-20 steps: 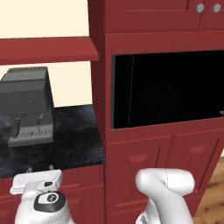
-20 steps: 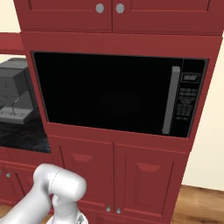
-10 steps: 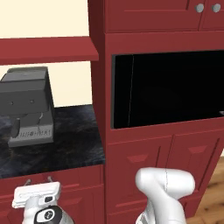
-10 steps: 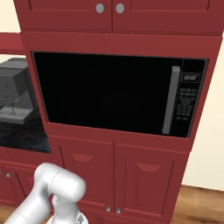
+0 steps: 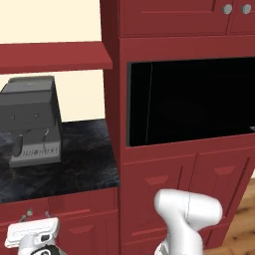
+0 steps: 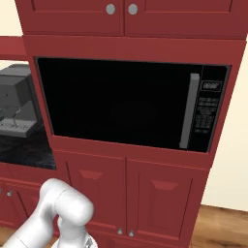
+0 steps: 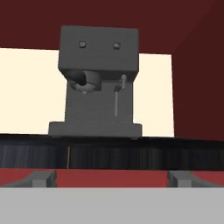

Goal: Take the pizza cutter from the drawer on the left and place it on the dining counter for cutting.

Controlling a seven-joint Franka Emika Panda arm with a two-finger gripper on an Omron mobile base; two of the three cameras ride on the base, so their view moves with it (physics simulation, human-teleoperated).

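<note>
Place: a home kitchen (rendered)
Evidence: built-in microwave (image 6: 131, 104), coffee machine (image 5: 32, 119), dark-red cabinets (image 6: 133, 196), black counter (image 5: 64, 167)

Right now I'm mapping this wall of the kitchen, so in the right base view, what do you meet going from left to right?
Grey coffee machine on the short black counter → black microwave window → microwave handle → microwave control panel → cream wall.
</note>
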